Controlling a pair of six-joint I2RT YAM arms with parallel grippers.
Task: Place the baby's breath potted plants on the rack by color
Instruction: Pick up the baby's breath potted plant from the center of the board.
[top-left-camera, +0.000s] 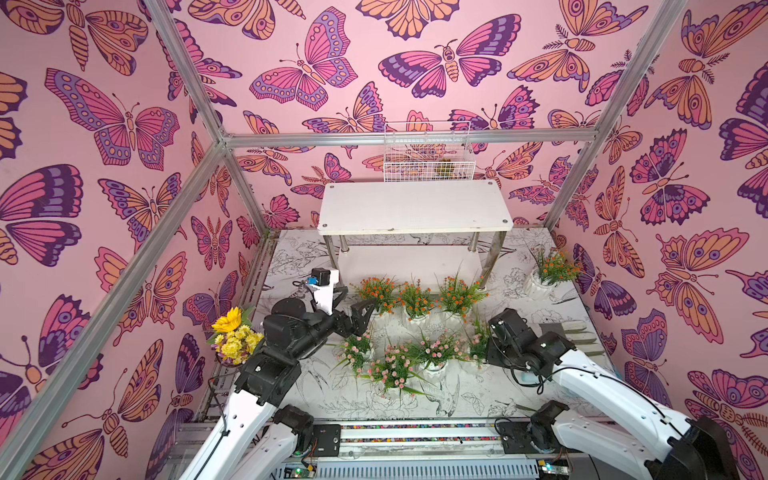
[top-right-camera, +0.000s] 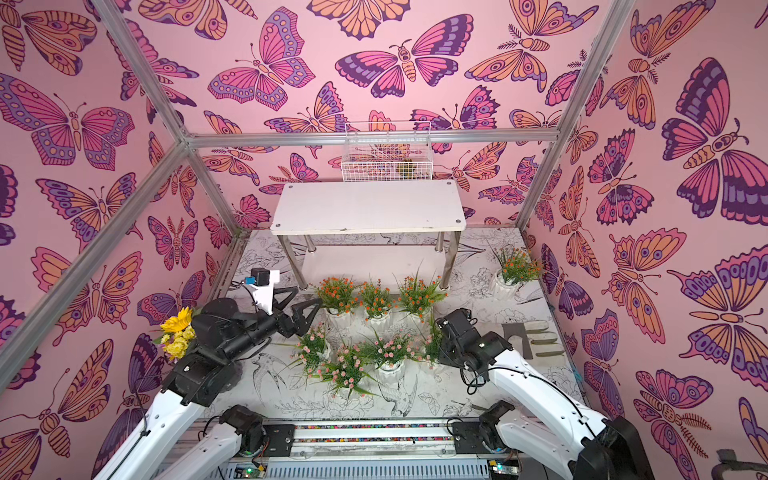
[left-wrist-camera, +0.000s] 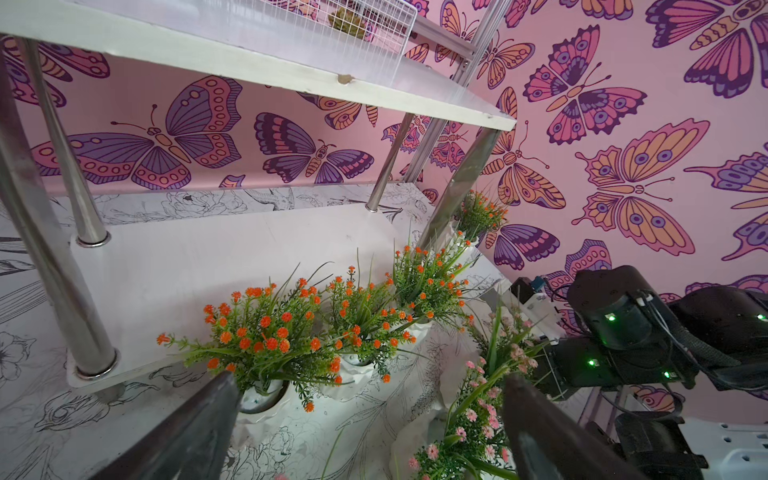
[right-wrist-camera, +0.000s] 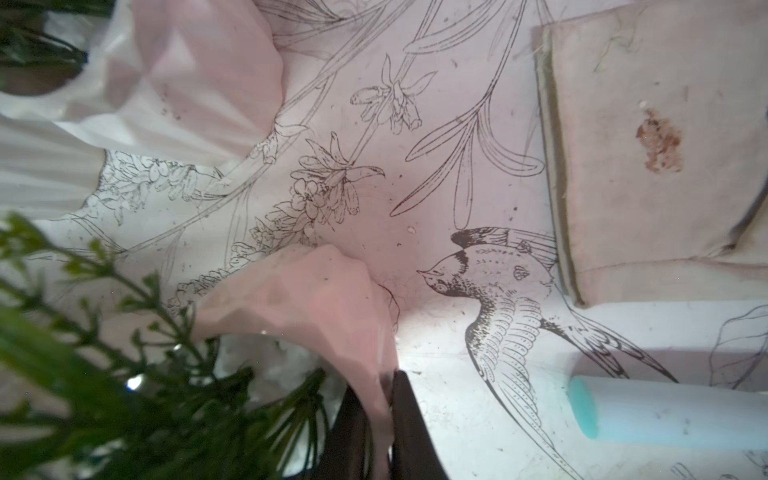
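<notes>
Rack: the white two-tier rack (top-left-camera: 415, 203) stands at the back of the bench (top-left-camera: 324, 395), mid-frame in both top views, with the wire basket (top-left-camera: 428, 158) just above its upper board in the frame.
Orange plants: you have three orange plants (top-left-camera: 415, 297) in a row on the bench, just in front of the rack's lower board. A fourth orange plant (top-left-camera: 555, 266) stands apart, right of centre, near the rack's legs on that side.
Pink plants: three pink plants (top-left-camera: 392, 368) cluster below the orange row in the frame. The fourth pink plant (top-left-camera: 480, 340) sits at the cluster's right end, against your right arm.
Left fingers: your left fingers (left-wrist-camera: 195, 428) stand wide apart and hold nothing. The left wrist view shows the nearest orange pot and a pink sprig in the gap between them.
Right fingers: your right fingers (right-wrist-camera: 409, 428) are pinched narrow on the rim wall of the fourth pink plant's white pot (right-wrist-camera: 311, 291), one finger inside and one outside.
Pot contact: you cannot tell whether that pot rests on the bench.
Sunflower bouquet: the sunflower bouquet (top-left-camera: 232, 332) is at lower left of the frame, beside your left arm.
</notes>
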